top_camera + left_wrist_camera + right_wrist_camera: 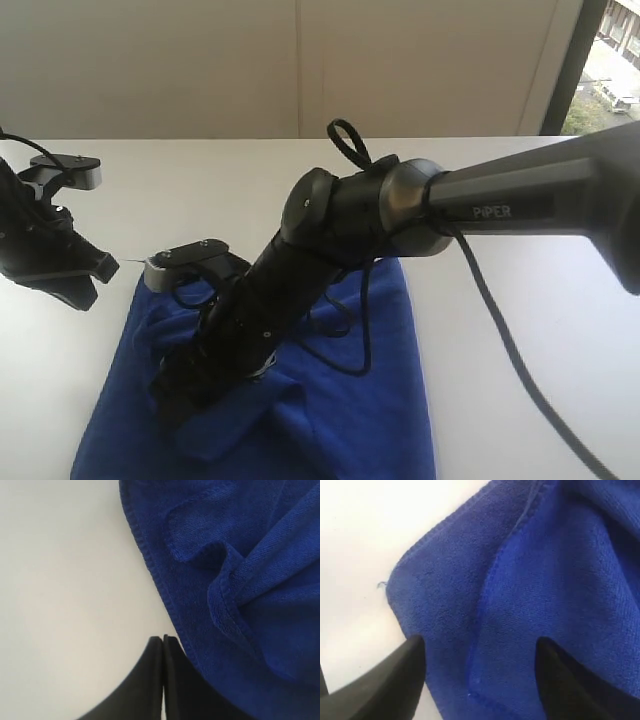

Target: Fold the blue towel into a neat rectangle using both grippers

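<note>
The blue towel lies rumpled on the white desk. Its near end is cut off by the lower edge of the exterior view.

My right arm reaches across the middle and down onto the towel's left part. From outside, its own bulk and a loose black cable hide my right jaws. The right wrist view shows them spread wide with nothing between them, over a doubled layer near a towel corner. I cannot tell whether they touch the cloth.

My left arm is partly cut off at the left edge. My left jaws are pressed together and empty, over bare desk just beside the towel's stitched edge, where a fold ripples up.
</note>
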### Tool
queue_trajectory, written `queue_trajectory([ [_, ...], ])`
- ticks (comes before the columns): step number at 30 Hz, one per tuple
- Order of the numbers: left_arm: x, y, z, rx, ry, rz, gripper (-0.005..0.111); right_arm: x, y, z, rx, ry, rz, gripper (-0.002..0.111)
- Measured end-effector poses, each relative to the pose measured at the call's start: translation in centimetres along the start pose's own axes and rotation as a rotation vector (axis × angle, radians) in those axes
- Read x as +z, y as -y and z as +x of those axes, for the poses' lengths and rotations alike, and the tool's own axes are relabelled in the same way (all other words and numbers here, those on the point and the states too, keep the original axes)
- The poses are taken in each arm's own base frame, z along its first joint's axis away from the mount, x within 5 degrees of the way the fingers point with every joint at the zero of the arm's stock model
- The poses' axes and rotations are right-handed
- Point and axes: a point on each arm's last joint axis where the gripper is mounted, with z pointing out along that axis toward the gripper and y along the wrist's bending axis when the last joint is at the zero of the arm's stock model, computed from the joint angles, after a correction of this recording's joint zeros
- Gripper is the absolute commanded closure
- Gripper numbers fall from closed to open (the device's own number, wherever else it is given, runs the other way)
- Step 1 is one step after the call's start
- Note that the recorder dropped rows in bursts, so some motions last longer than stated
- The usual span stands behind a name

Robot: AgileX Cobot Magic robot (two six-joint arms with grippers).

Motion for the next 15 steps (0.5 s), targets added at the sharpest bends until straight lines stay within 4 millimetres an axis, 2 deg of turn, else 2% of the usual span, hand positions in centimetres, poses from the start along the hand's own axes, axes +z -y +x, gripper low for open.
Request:
queue_trajectory([
  [3,0.0,0.0,0.0,0.000,0.000,0.000,0.107,0.6,0.1,0.7,-0.059,-0.071,-0.008,0.048],
  [9,0.0,0.0,0.0,0.000,0.000,0.000,0.107,1.4,-0.9,1.7,-0.233,-0.188,0.027,0.048],
  [15,0.0,0.0,0.0,0.000,0.000,0.000,0.107,2.4,-2.2,1.8,-0.386,-0.225,0.105,0.049],
])
